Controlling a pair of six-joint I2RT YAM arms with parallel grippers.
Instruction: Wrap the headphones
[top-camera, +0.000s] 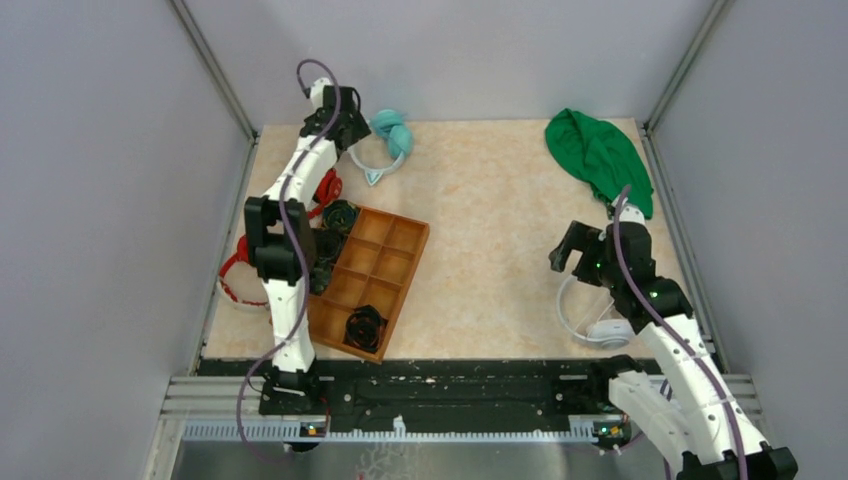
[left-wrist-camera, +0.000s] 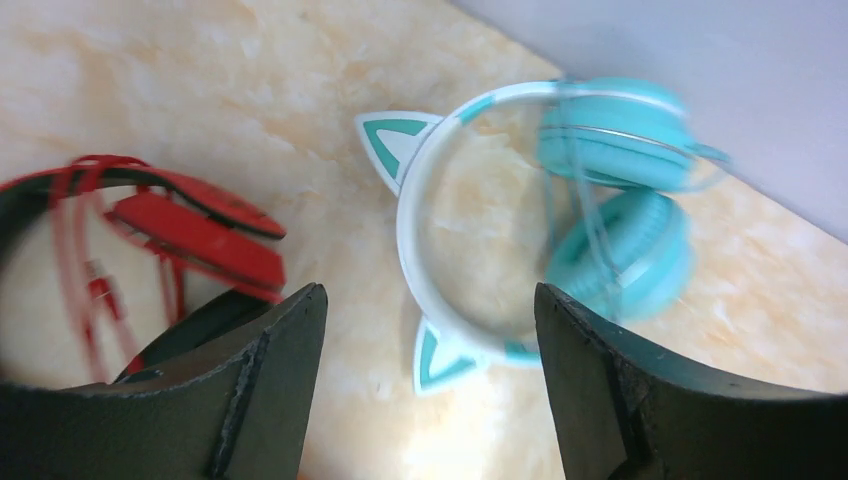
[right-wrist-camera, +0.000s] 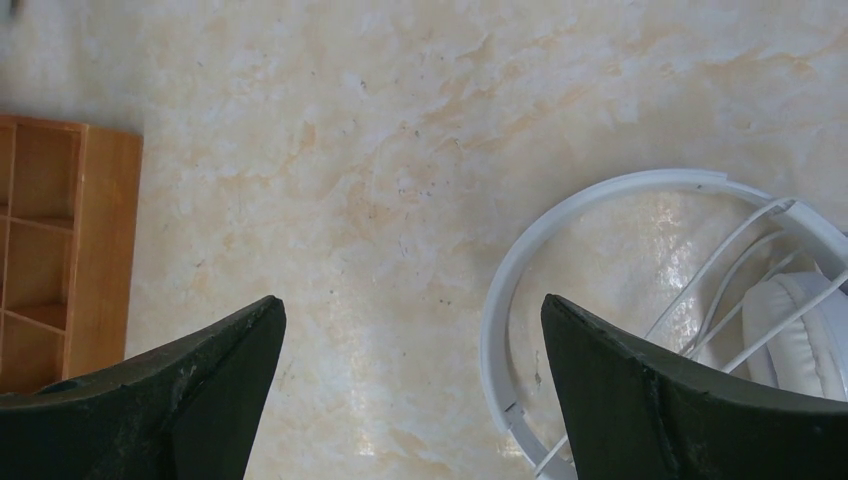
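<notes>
Left gripper (top-camera: 350, 130): stands with fingers (left-wrist-camera: 265, 390) wide apart, clamps nothing, hangs over the far left corner of the table (top-camera: 480, 200), just beside the headphones (top-camera: 388, 138). From the left wrist camera: looks down between the two dark fingers onto the pale headband, flat on the marbled top, with two teal-lined cat ears pointing outward from it. Beyond the band, both teal ear cups folded close together near the grey wall (left-wrist-camera: 700, 60), with the thin pale cable looped loosely across cups and band. Left of that pair, blurred, near but apart: red headphones (left-wrist-camera: 200, 235). Right gripper (top-camera: 568, 252): likewise spread open and empty, hangs over bare table on the right side, just beside the headphones. From the right wrist camera: shows the white headphones (right-wrist-camera: 795, 345) just beside the right-hand finger, band curved on the table, white cable strands crossing a padded white cup. Left of centre on the table: wooden tray (top-camera: 395, 262) with square compartments, black coiled bundles (top-camera: 366, 326) in some of them. In the far right corner: crumpled green cloth (top-camera: 598, 155).
</notes>
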